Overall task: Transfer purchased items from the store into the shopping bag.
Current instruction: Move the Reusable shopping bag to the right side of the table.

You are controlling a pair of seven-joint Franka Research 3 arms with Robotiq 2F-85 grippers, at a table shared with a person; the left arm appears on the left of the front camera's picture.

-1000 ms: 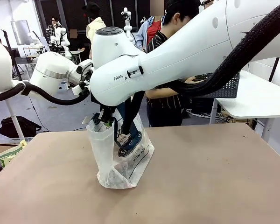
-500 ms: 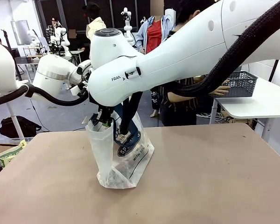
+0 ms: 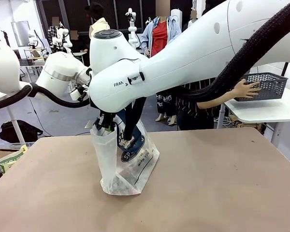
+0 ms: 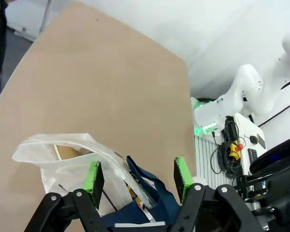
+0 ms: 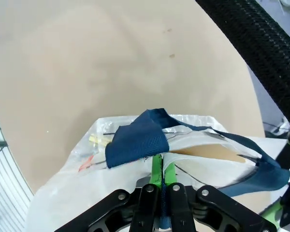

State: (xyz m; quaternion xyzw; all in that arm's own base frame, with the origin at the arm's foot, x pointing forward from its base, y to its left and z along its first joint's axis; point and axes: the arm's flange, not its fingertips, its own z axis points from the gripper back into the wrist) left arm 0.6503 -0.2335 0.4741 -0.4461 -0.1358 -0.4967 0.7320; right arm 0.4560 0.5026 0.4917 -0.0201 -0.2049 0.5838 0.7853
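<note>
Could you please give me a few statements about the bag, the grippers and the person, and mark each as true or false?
1. The shopping bag stands upright on the brown table. True.
2. The right gripper is wide open above the bag. False: its pads are pinched together on the bag's rim, beside a navy handle.
3. The left gripper has its green pads apart, straddling the bag's top edge. True.
4. The person's hand is reaching into the bag. False: it rests on the dark basket on the white side table.
5. The bag is lying flat and folded. False: its mouth is held open.
</note>
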